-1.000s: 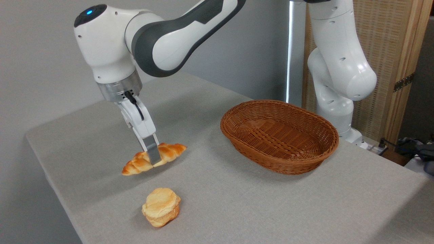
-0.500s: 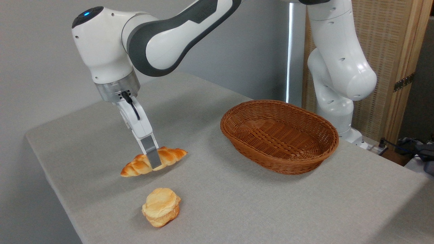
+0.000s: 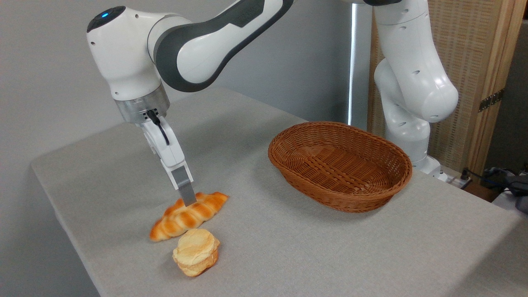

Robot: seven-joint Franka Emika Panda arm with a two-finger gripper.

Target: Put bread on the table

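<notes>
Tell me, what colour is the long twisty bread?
Golden-orange with glossy browned ridges; the braided bread roll shows plainly in the fixed camera view.

Braided golden-orange bread [image 3: 187, 216] lying flat on grey cloth table [image 3: 288, 243], near left edge.

Bread [image 3: 187, 216] on table [image 3: 288, 247], behind bun [image 3: 195, 251]

The arm rises from its base at the far right, bends overhead and reaches across to the left. Its white wrist, with a blue light on top, points down and tilts slightly right. The gripper [image 3: 187, 197] hangs low at the near left; only one grey finger [image 3: 186, 190] shows clearly, so how far the jaws stand apart cannot be told.
</notes>
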